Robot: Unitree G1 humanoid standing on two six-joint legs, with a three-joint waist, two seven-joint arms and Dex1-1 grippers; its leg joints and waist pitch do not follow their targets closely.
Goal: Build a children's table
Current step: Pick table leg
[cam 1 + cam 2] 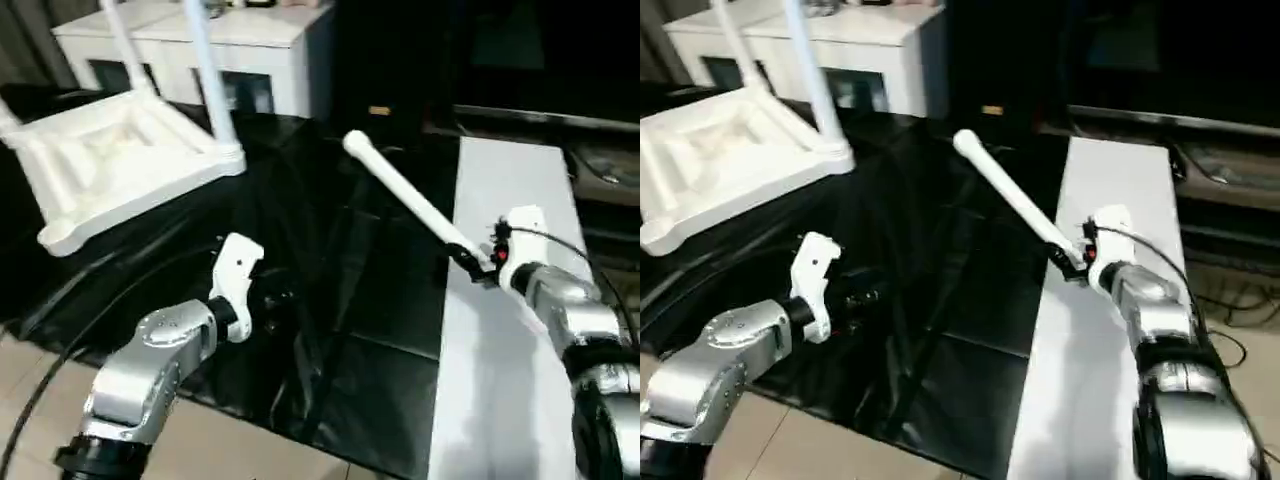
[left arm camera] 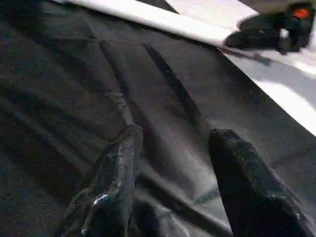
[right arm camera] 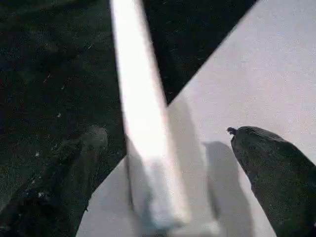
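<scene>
Black sheet (image 1: pixel 330 300): covers the work surface beneath both my arms.
White board (image 1: pixel 500 330): long, flat, on the sheet's right side.
Children's table (image 1: pixel 110 160): upside down at far left, ribbed underside up, three legs (image 1: pixel 205 60) standing fitted.
Loose leg (image 1: pixel 405 195): slants over the sheet, one end at my right pincer (image 1: pixel 470 262), whose fingers stand apart on either side of it.
Left pincer (image 2: pixel 173 163): partly open, holding nothing, above the sheet.

Tabletop (image 1: pixel 110 170) far left, loose leg (image 1: pixel 405 195) right
</scene>
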